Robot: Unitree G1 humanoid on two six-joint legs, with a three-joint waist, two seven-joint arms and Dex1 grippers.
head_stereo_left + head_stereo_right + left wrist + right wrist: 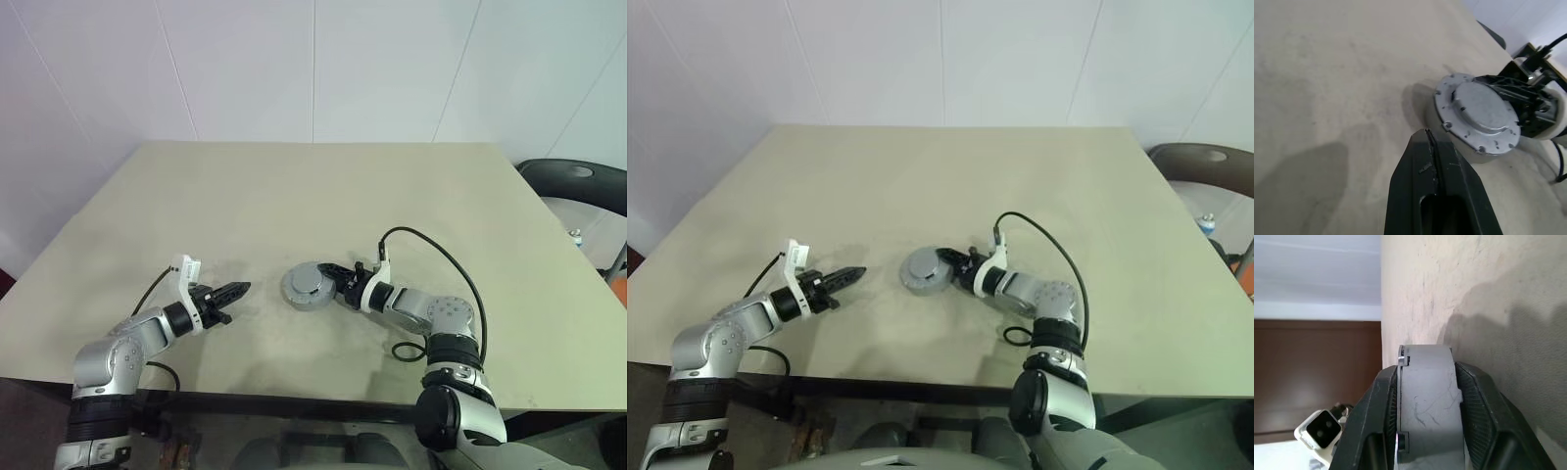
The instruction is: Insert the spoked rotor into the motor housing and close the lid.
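The motor housing (311, 286) is held just above the table (313, 196), near the front edge and about midway across, and it is my landmark for everything else. The lid (1480, 113) is already on top of it: in the left wrist view I see a flat silver-grey cover with a raised centre and small screws round its flange, seated on the housing's rim. No copper windings or spoked rotor show, so I judge the rotor is inside and the closing step is at or near its end. Whether the lid is fully seated all round I cannot tell.

My right gripper (340, 281) comes at the housing from its right side, and its two fingers (1476, 396) clamp the stack edge-on, one pad on the top face and one underneath. That grip across the thickness makes sense to me: it presses lid and housing together and keeps the assembly from sliding.

My left gripper (233, 291) is well apart from the housing, on its left, pointing toward it with its fingers pressed together and nothing between them. I read it as parked there, out of the way but close enough to steady the housing if needed.
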